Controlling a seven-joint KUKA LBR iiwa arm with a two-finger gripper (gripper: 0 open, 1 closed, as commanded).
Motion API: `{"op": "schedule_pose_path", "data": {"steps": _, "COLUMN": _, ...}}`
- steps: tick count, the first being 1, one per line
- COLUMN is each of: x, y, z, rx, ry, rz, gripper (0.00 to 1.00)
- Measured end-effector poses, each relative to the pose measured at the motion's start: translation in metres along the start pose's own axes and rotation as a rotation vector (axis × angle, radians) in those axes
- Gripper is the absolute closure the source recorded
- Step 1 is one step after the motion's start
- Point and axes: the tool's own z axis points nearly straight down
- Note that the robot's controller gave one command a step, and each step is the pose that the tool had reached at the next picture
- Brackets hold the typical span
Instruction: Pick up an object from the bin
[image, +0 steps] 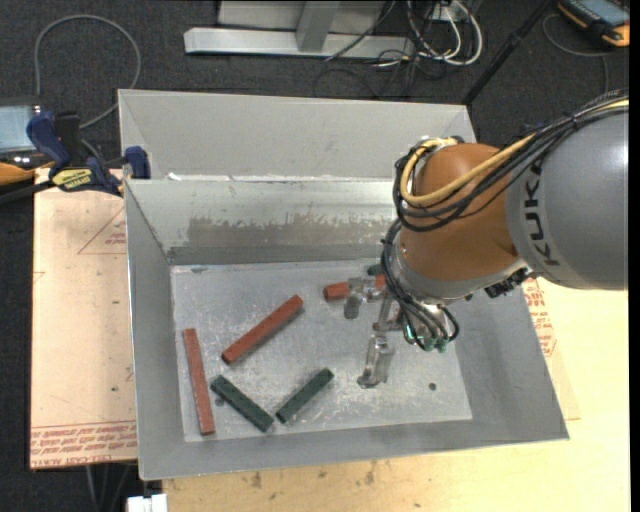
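Short red-brown block (336, 291) lies on the floor of the bin (150, 300), right of centre near the back wall, just beside one finger of the claw (364, 335). The claw's fingers stand apart with nothing between them. To the left lie a long red-brown bar (262, 329), a thin red-brown bar (198, 381) and two dark green bars (240, 404).

5 small pieces lie flat on the floor of the bin (440, 400). A long red-brown bar (198, 382) lies nearly upright at the lower left of the frame. A second red-brown bar (262, 329) slants up to the right, just left of centre. Below it, the left dark green bar (240, 404) and the right dark green bar (305, 396) form a shallow V, their lower ends close together. A short red-brown block (337, 291) lies right of centre, apart from the others.
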Motion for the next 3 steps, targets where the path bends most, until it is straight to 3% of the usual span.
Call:
{"op": "schedule_pose_path", "data": {"steps": 1, "x": 0.0381, "y": 0.0236, "z": 0.1137, "rx": -0.002, "ry": -0.018, "rz": 0.003, "gripper": 0.0}}
{"op": "schedule_pose_path", "data": {"steps": 2, "x": 0.0394, "y": 0.0226, "z": 0.1116, "rx": -0.001, "ry": -0.009, "rz": 0.005, "gripper": 1.0}}
{"op": "schedule_pose_path", "data": {"steps": 3, "x": 0.0363, "y": 0.0226, "z": 0.1107, "rx": -0.002, "ry": -0.022, "rz": 0.006, "gripper": 0.0}}
